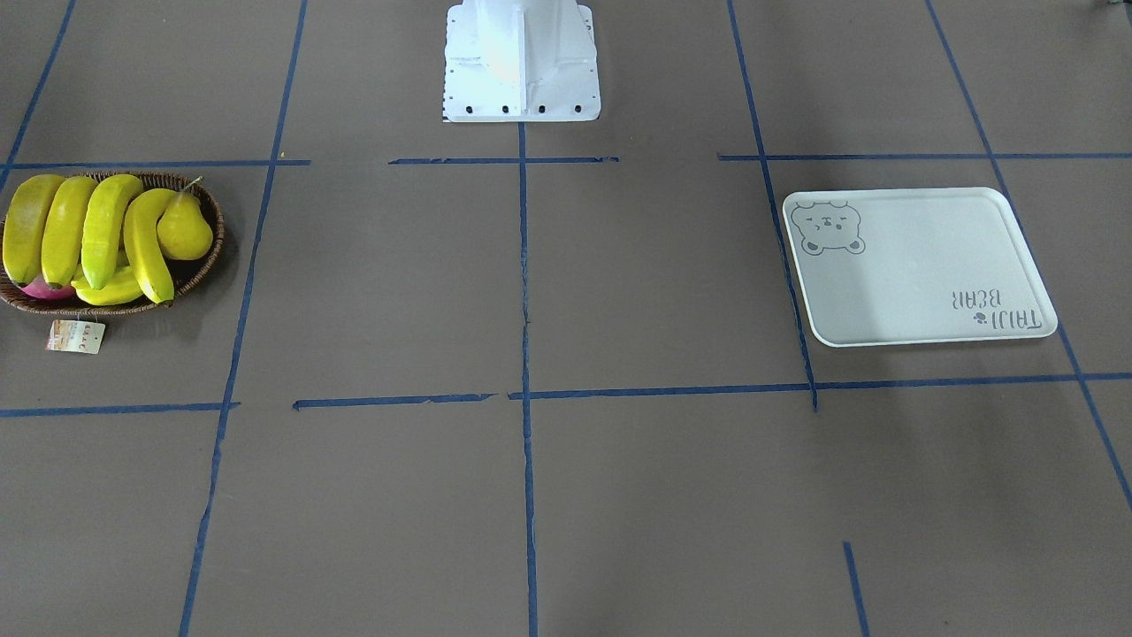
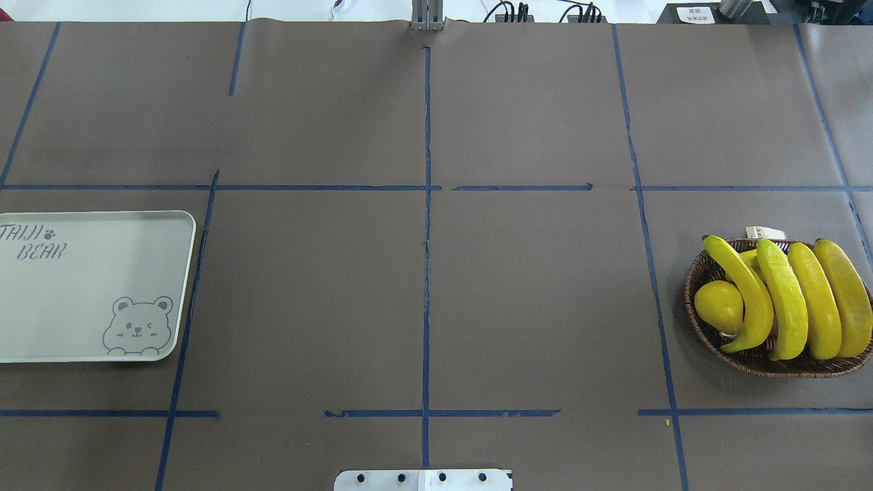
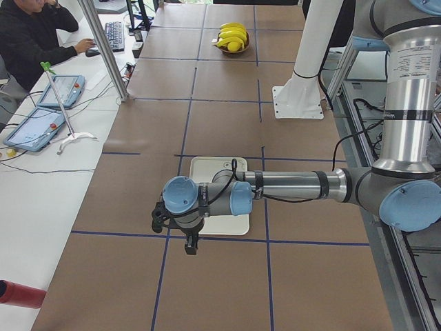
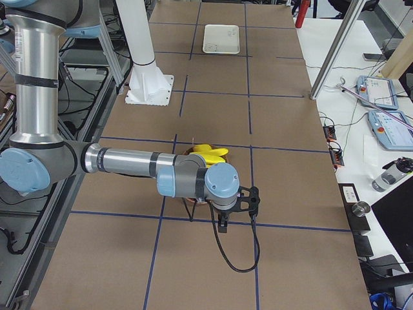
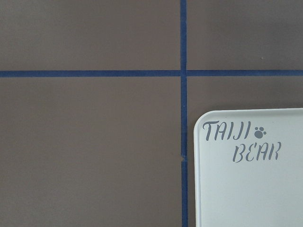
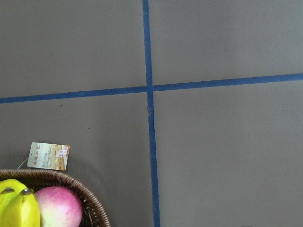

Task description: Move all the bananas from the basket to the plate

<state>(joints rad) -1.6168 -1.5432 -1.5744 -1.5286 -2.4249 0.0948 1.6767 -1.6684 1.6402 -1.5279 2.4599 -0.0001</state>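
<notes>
Several yellow bananas (image 1: 88,230) lie side by side in the dark wicker basket (image 1: 205,264), which sits at the table's end on my right. The overhead view shows the same bananas (image 2: 791,300) and basket (image 2: 696,320). The off-white bear plate (image 2: 82,286) lies bare at the opposite end. My left gripper (image 3: 189,243) hangs above the table at the plate's (image 3: 207,169) outer end. My right gripper (image 4: 222,221) hangs just past the basket, over the bananas' (image 4: 210,152) outer side. Whether either gripper is open or shut, I cannot tell. Neither holds anything that I can see.
A yellow pear (image 1: 184,230) and a pink fruit (image 6: 59,205) share the basket. Its paper tag (image 6: 49,156) lies on the table. Blue tape lines cross the brown cover. A white post stands midway along the table's edge. A person sits at a side desk (image 3: 27,41) with tablets.
</notes>
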